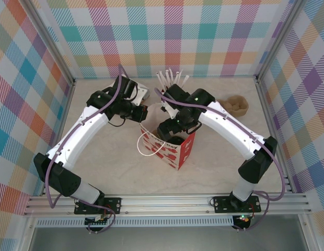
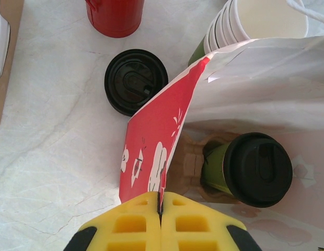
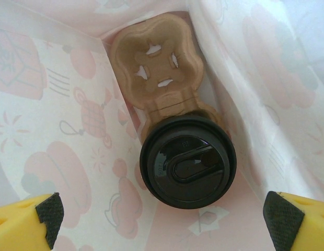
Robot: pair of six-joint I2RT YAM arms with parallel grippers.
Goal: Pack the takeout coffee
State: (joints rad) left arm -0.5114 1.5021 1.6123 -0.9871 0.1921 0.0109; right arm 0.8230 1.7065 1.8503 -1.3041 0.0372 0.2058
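Note:
The takeout coffee (image 3: 188,162), a green paper cup (image 2: 217,170) under a black lid (image 2: 258,168), stands in one pocket of a brown pulp carrier (image 3: 157,68) at the bottom of the red paper bag (image 1: 177,152). The carrier's other pocket holds nothing. My left gripper (image 2: 161,206) is shut on the bag's red top edge (image 2: 157,141) and holds that side out. My right gripper (image 3: 164,215) reaches down inside the bag (image 1: 171,135), open, its yellow fingers (image 3: 26,222) wide on either side above the lid and apart from it.
Outside the bag lie loose black lids (image 2: 136,81), a stack of green-sided cups (image 2: 240,26) and a red cup (image 2: 115,15) of white sticks (image 1: 170,79). More brown carriers (image 1: 236,105) sit at the right. The bag's white handle (image 1: 151,150) hangs toward the near side.

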